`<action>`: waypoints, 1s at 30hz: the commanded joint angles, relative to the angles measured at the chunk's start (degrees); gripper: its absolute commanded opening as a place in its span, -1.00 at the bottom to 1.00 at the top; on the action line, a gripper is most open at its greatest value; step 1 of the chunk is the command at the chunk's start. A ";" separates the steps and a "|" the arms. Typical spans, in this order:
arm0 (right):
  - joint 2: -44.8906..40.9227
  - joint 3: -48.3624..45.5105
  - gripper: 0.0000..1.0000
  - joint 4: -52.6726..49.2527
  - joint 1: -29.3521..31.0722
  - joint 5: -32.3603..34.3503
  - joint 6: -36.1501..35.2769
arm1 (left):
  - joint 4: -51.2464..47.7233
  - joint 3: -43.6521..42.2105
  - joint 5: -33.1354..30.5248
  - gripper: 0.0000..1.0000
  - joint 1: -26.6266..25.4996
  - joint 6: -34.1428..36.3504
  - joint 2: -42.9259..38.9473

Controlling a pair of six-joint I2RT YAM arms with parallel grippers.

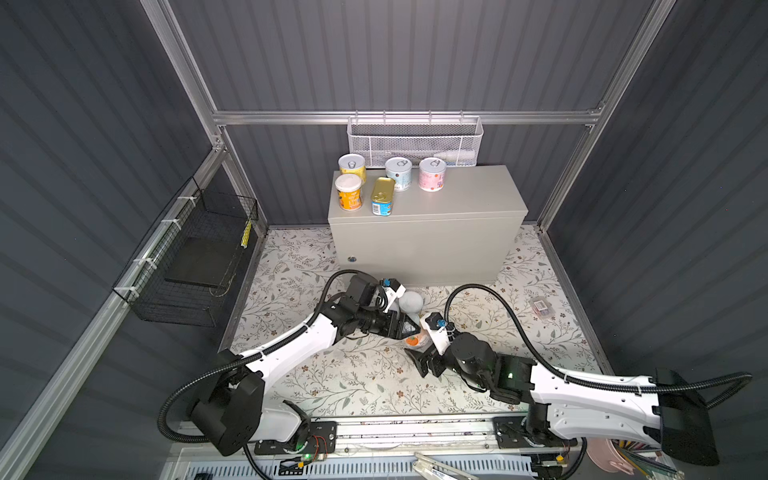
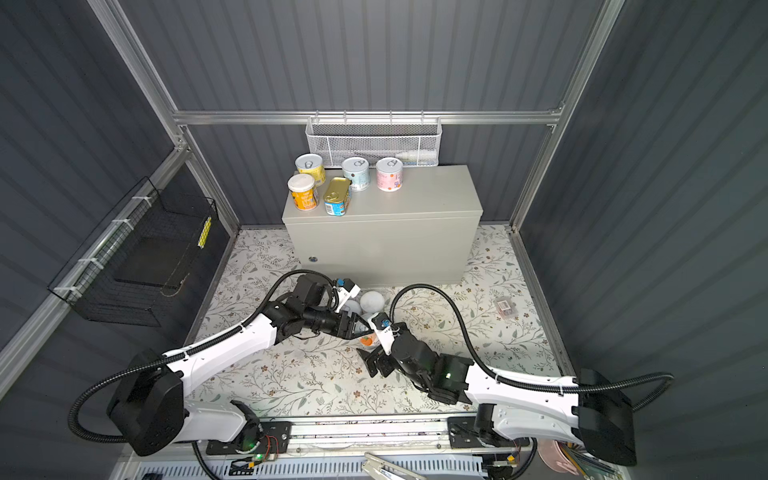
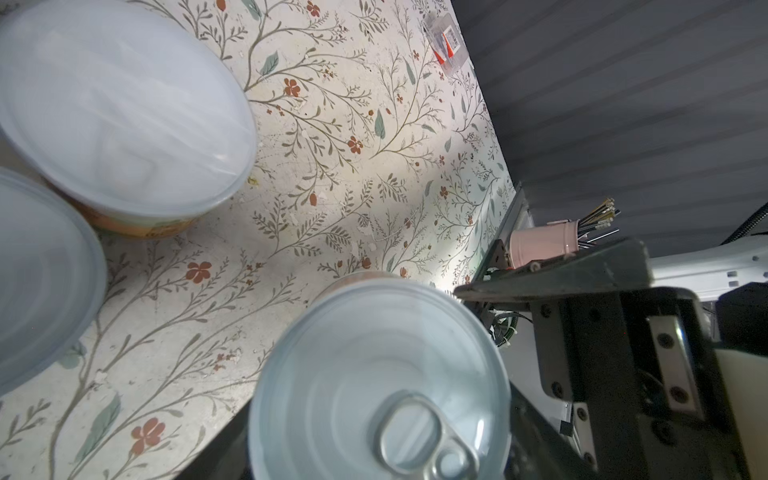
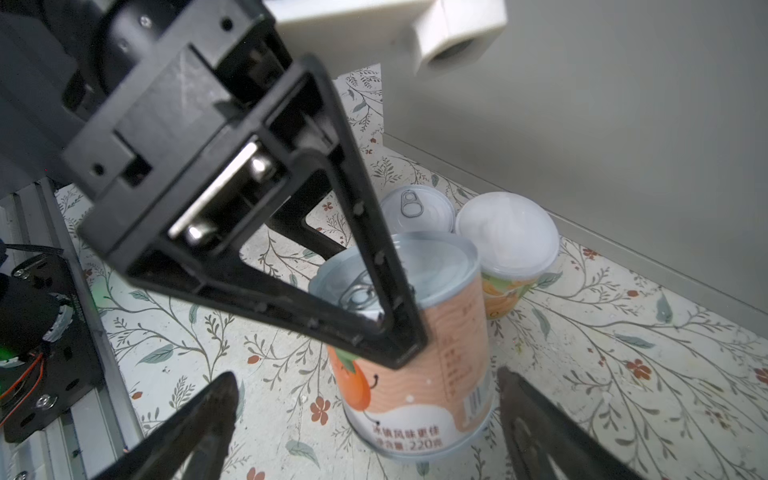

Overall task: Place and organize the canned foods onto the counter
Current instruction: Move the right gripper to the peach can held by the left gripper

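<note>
Satin-smooth grey painted metal on the counter [image 1: 428, 249]. In front of the counter: bright ribbed metal lid and smooth printed label on the peach can [image 4: 415, 365], frosted matt plastic cap on the orange can [image 4: 507, 241], scuffed floral covering [image 3: 332, 166] underneath. On top of the counter: glossy gold tin [image 1: 382, 190].

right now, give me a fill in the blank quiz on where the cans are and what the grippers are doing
The light-grey metal cabinet carries ___ tins on its top. Down at the floral table mat are ___ round cans. The left gripper is shut on the peach-labelled round can; the right gripper is ___.
Missing: five; three; open.
</note>
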 commanded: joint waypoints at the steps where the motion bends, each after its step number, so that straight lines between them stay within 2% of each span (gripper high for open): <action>1: 0.15 0.16 0.92 2.40 0.25 2.23 -0.98 | 2.57 1.66 3.93 0.04 0.32 -0.14 -1.81; 7: -0.02 -1.05 0.79 4.72 0.24 3.35 -1.38 | 3.35 1.66 5.54 0.04 0.32 -1.23 -1.88; 24: 3.44 0.10 0.76 5.48 0.16 3.12 -1.28 | 3.34 1.71 7.14 0.05 0.32 -1.72 -2.97; 28: 5.93 1.03 0.86 5.24 0.15 2.19 -1.27 | 2.49 1.97 6.42 0.06 0.32 -0.95 -2.85; 30: 6.67 1.54 0.80 4.90 0.15 1.29 -1.63 | 2.42 1.97 6.42 0.06 0.32 -1.01 -2.85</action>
